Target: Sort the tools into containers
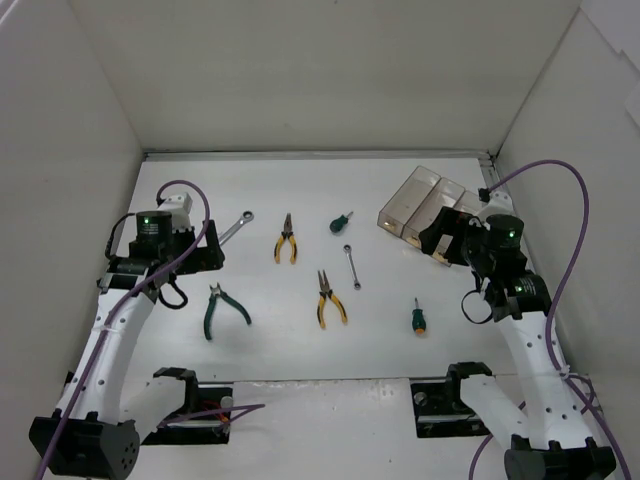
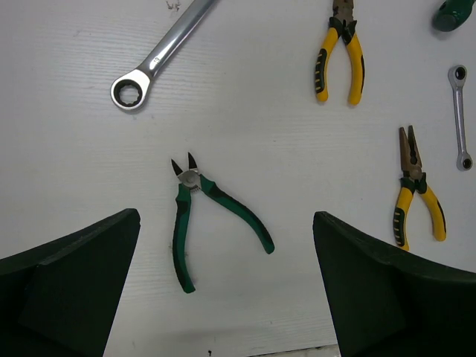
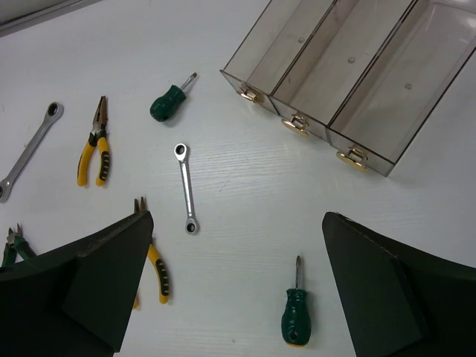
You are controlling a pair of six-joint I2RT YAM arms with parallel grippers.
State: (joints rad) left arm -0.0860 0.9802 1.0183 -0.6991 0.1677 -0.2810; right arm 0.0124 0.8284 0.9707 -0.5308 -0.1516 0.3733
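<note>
Tools, seven of them, lie scattered on a white table (image 1: 300, 180), none yet sorted. In the top view, green pliers (image 1: 225, 310) lie at lower left with handles splayed. Two yellow pliers (image 1: 286, 240) (image 1: 330, 298) sit near the centre, and a long wrench (image 1: 235, 228) lies at upper left. A small wrench (image 1: 351, 267) sits just right of centre, one screwdriver (image 1: 341, 222) above it and another (image 1: 418, 318) at lower right. Three joined clear bins (image 3: 271, 93) stand at upper right, angled, and look empty.

The left gripper (image 2: 225, 223) hangs above the green pliers, jaws spread wide and holding nothing. In its wrist view the pliers lie between the two dark fingers (image 2: 74, 282), nose toward the top of the frame. The right gripper (image 3: 236, 219) is likewise spread and empty, with the lower screwdriver just right of its midline near the bottom of its view.

The step in hand looks like a first pick, probably the green pliers. Because the handles are splayed, closing across both could make them scissor and twist. A grip near the pivot, or squarely on one handle, should hold steadier. The fingers need turning to straddle the chosen part before coming straight down. The bins are well apart from these pliers, across the frame, so the carry will be long.
</note>
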